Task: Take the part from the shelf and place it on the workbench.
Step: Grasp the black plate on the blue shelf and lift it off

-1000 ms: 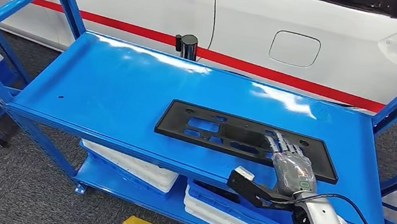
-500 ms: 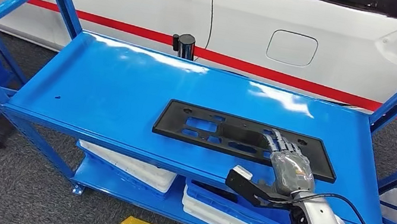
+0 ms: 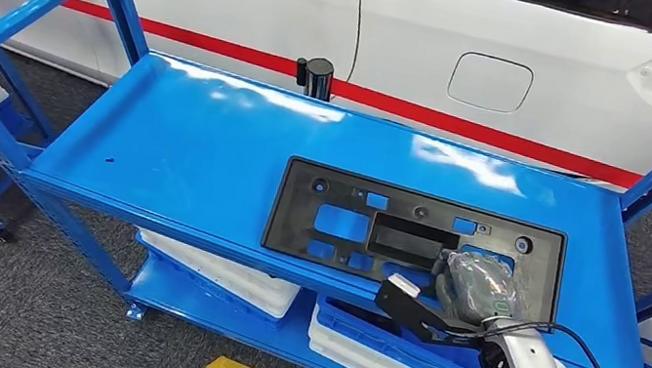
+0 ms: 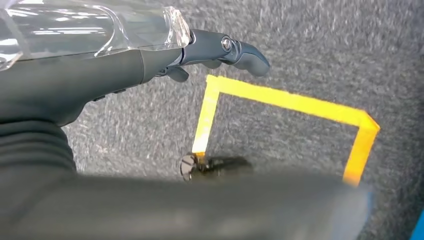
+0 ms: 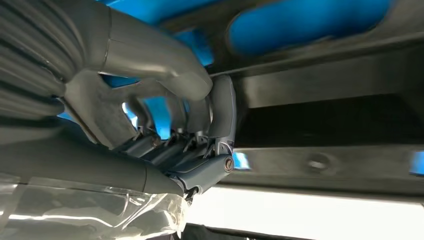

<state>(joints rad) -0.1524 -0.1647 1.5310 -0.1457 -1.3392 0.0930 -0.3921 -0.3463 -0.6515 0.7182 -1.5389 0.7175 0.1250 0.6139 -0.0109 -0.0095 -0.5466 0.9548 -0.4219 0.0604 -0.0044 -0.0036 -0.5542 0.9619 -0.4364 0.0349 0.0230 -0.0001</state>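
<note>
Nearest, the right hand (image 3: 474, 287) reaches in over the front edge of the blue shelf (image 3: 201, 139). Its fingers (image 5: 220, 120) curl over the face of the black part (image 3: 412, 237), beside its central recess, with the thumb pressed against them and no rim between, probably seeking a hold on so flat a piece. The left hand (image 4: 150, 55) hangs over grey floor with yellow tape (image 4: 280, 100), its fingers loosely released and holding nothing, seemingly idle. The part lies on the shelf's top deck, towards the robot's right, apparently tilted up at the far edge. It is a flat, matte black rectangular frame with several cut-outs showing blue beneath. Beyond stands a white car (image 3: 404, 38) with a red stripe.
</note>
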